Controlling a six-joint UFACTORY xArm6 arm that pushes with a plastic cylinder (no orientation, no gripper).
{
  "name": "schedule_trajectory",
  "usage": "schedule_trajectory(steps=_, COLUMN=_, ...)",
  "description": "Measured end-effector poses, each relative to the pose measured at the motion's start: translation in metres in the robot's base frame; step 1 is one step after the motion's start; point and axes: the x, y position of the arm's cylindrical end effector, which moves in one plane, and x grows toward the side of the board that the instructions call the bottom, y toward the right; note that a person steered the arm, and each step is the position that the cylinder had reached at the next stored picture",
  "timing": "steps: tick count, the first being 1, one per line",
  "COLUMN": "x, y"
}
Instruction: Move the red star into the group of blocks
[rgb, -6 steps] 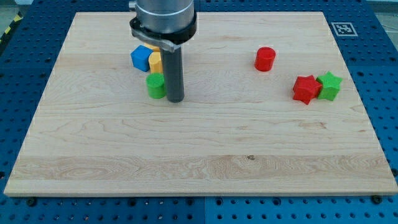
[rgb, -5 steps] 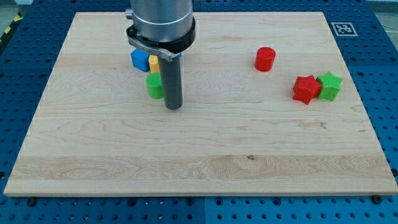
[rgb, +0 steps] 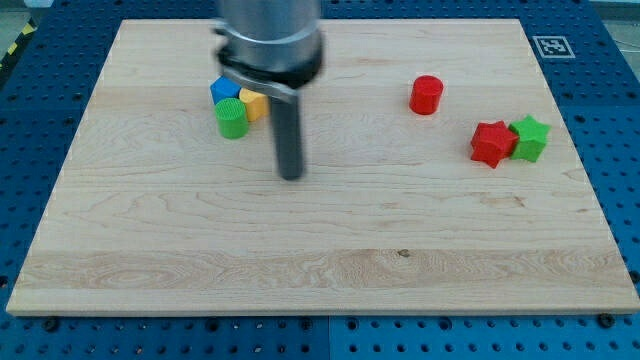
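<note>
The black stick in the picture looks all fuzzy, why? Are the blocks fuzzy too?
In the camera view, the straight dark rod and the grey arm above it are smeared, probably from moving; my tip is soft-edged, below and to the view's right of the green cylinder block. The red star block, green star block and red cylinder block look sharp, under even light with no glare.

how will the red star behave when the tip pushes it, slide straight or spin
The red star sits flat and low, so it should slide, not tip. Its points make an off-centre push likely to spin it. It touches the green star, which may get dragged. My tip is far to the view's left.
</note>
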Motion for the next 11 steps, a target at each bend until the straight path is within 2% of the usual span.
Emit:
schedule_trajectory(steps=2, x=0.027, y=0.188)
schedule_trajectory(steps=3, x=0.004, y=0.24)
schedule_trajectory(steps=4, x=-0.025, y=0.246)
schedule_trajectory(steps=5, x=-0.046, y=0.228)
schedule_trajectory(steps=6, x=-0.056, y=0.181)
schedule_trajectory(steps=8, x=-0.05, y=0.076)
schedule_trajectory(steps=9, x=-0.049, y=0.069)
schedule_trajectory(steps=11, x=-0.01, y=0.072)
